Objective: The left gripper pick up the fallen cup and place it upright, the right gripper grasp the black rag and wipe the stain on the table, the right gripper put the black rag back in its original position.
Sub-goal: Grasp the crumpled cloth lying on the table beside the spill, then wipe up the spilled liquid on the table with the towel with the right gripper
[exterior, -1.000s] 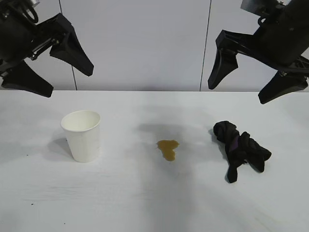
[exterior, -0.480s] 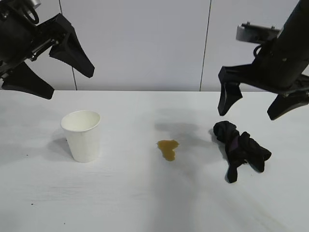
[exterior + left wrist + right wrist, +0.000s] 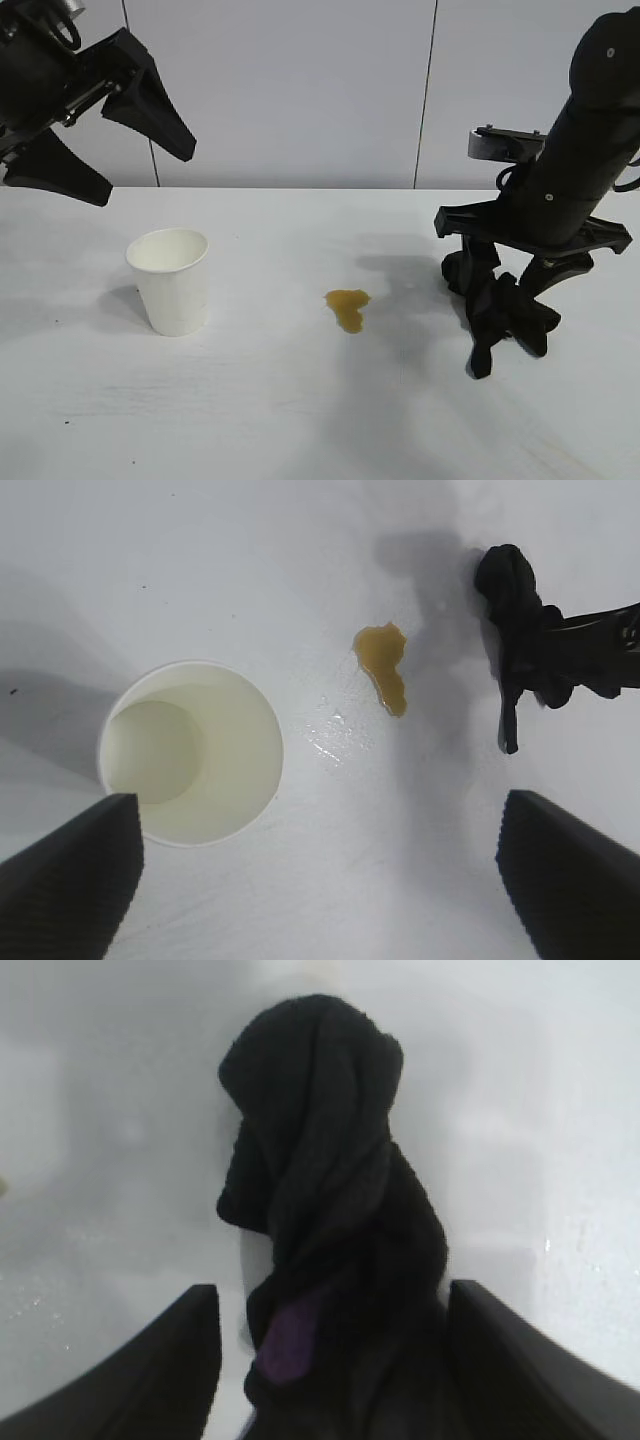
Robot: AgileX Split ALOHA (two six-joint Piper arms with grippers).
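black rag (image 3: 500,305): bunched on the table (image 3: 300,420) on the right arm's side, well apart from the cup, with the stain between the two.
rag's long axis: an elongated lump; in the exterior view it runs from a rounded end farther back, nearer the stain, to a ragged tail toward the front; a purple patch shows in its folds in the right wrist view (image 3: 285,1345).
right gripper (image 3: 515,275): directly over the rag and pointing steeply down, with one finger on each side of the bundle, so the rag lies between the fingers.
right gripper's fingers (image 3: 165,1360): spread to either side of the cloth across its narrow width, not yet visibly pinching; whether the tips touch the table cannot be told.
next move, as a judgement: the jaws close across the rag's short side, which should gather the folds well.
stain (image 3: 348,306): yellowish-brown blotch on bare table beside the rag, toward the cup; the wipe would sweep that way.
cup (image 3: 169,280): already upright, mouth up, below the left arm.
left gripper (image 3: 95,150): hangs high above the cup, fingers wide apart, holding nothing; it is the farther arm from the rag.
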